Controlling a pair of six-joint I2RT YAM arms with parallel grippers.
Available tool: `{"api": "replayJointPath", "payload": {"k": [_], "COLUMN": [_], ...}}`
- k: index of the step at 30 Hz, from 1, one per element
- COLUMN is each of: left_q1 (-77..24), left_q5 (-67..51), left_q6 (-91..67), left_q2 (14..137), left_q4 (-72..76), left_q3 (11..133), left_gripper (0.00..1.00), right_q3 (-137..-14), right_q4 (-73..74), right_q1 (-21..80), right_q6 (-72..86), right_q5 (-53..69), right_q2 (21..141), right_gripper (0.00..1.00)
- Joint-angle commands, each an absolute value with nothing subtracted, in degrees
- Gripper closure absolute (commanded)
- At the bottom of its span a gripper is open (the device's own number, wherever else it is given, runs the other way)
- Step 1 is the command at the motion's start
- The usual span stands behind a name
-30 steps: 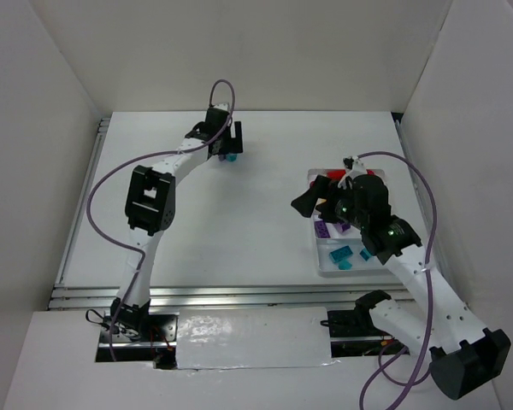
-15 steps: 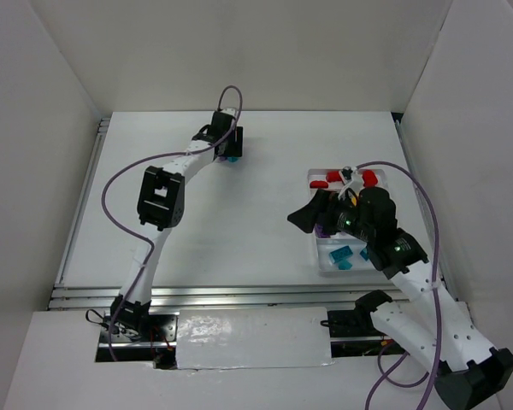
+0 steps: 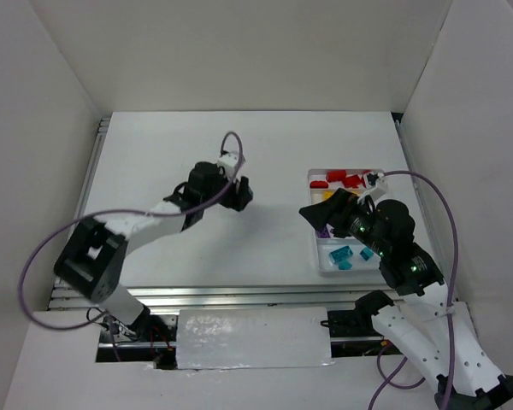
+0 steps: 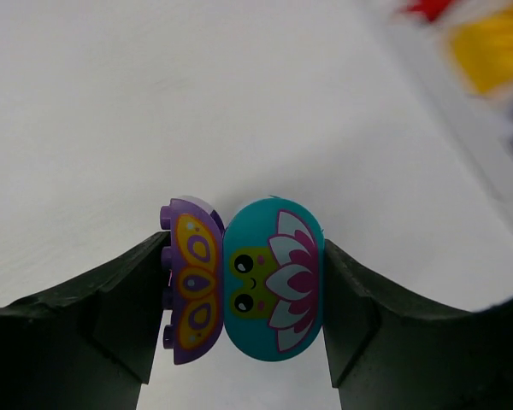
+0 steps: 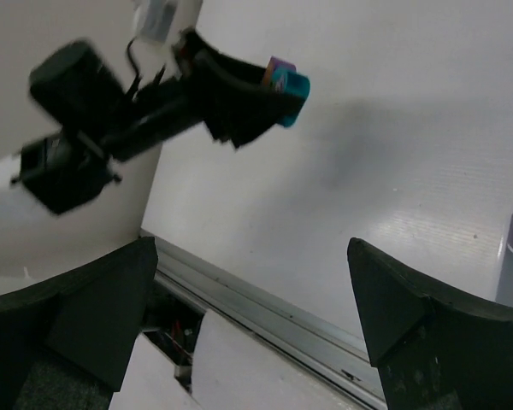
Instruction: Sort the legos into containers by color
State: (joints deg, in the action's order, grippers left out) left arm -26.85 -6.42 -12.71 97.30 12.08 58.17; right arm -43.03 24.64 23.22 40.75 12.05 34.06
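My left gripper is shut on a cluster of two rounded legos, one purple with a butterfly print and one teal with a flower print. It holds the cluster above the bare table, left of the white tray. The cluster also shows in the right wrist view. The tray holds red legos, a yellow one, a purple one and teal ones. My right gripper is open and empty, raised over the tray's left edge. Its jaws stand wide apart.
White walls enclose the table on three sides. A metal rail runs along the near edge, also seen in the right wrist view. The tray's blurred corner shows at the top right of the left wrist view.
My left arm has carried the purple and teal cluster from the far back of the table toward the middle, nearer the tray. My right arm has shifted slightly right and nearer.
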Motion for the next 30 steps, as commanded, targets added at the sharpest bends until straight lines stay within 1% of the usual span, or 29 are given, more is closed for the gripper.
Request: {"api": "replayJointPath", "payload": {"k": [1, 2, 4, 5, 7, 9, 10, 13, 14, 20, 24, 26, 27, 29, 30], "left_q1": [-37.0, -41.4, -44.6, -48.0, -50.6, -53.8, -54.7, -58.4, -60.0, -66.8, -67.8, -68.0, -68.0, -68.1, -68.1], "left_q5": [-12.1, -11.6, -10.1, -9.4, -6.7, -6.1, -6.1, -4.5, -4.1, 1.6, 1.5, 1.6, 1.7, 2.1, 2.5], "left_q6": [-6.2, -5.9, -6.1, -6.2, -5.8, -5.7, -5.5, -4.4, -4.0, -0.6, -0.6, -0.6, -0.6, -0.6, -0.6], "left_q2": [81.6, 78.9, 72.5, 70.7, 65.8, 61.5, 60.5, 57.3, 56.7, 57.8, 59.1, 59.4, 59.4, 59.2, 59.3], "left_q4": [30.6, 30.9, 31.5, 31.7, 31.8, 30.8, 30.1, 27.3, 26.6, 23.5, 23.9, 24.4, 24.5, 24.5, 24.5], "left_q3": [47.8, 46.0, 41.2, 39.8, 36.9, 35.9, 35.9, 36.0, 36.6, 38.8, 39.4, 39.2, 39.2, 39.2, 39.1], "left_gripper": [1.0, 1.0, 1.0, 1.0, 1.0, 1.0, 1.0, 1.0, 1.0, 1.0, 1.0, 1.0, 1.0, 1.0, 0.99], "right_q3": [-46.0, -45.8, -43.4, -42.2, -39.7, -40.7, -40.9, -39.8, -39.4, -39.8, -40.0, -39.6, -39.5, -38.9, -38.9], "right_q4": [24.8, 23.7, 18.8, 16.2, 13.2, 15.7, 17.6, 16.2, 16.0, 18.2, 20.6, 21.2, 21.9, 22.1, 22.3], "right_q1": [23.7, 23.8, 24.5, 24.9, 27.4, 30.9, 34.4, 38.7, 41.7, 53.4, 55.9, 56.0, 56.0, 56.0, 56.0], "right_q6": [45.8, 46.5, 50.1, 51.8, 54.7, 54.4, 54.5, 56.3, 56.8, 59.5, 60.1, 60.3, 60.4, 60.2, 60.0], "right_q5": [13.6, 15.9, 23.3, 25.8, 28.8, 24.6, 19.9, 18.0, 17.1, 5.2, -2.0, -5.1, -6.0, -6.9, -6.9], "right_q2": [33.7, 34.2, 34.3, 33.8, 32.9, 32.4, 32.2, 30.9, 31.0, 34.7, 35.2, 34.5, 34.2, 33.5, 33.5], "right_gripper": [0.01, 0.0, 0.01, 0.01, 0.03, 0.03, 0.04, 0.07, 0.07, 0.1, 0.15, 0.23, 0.33, 0.45, 0.6]}}
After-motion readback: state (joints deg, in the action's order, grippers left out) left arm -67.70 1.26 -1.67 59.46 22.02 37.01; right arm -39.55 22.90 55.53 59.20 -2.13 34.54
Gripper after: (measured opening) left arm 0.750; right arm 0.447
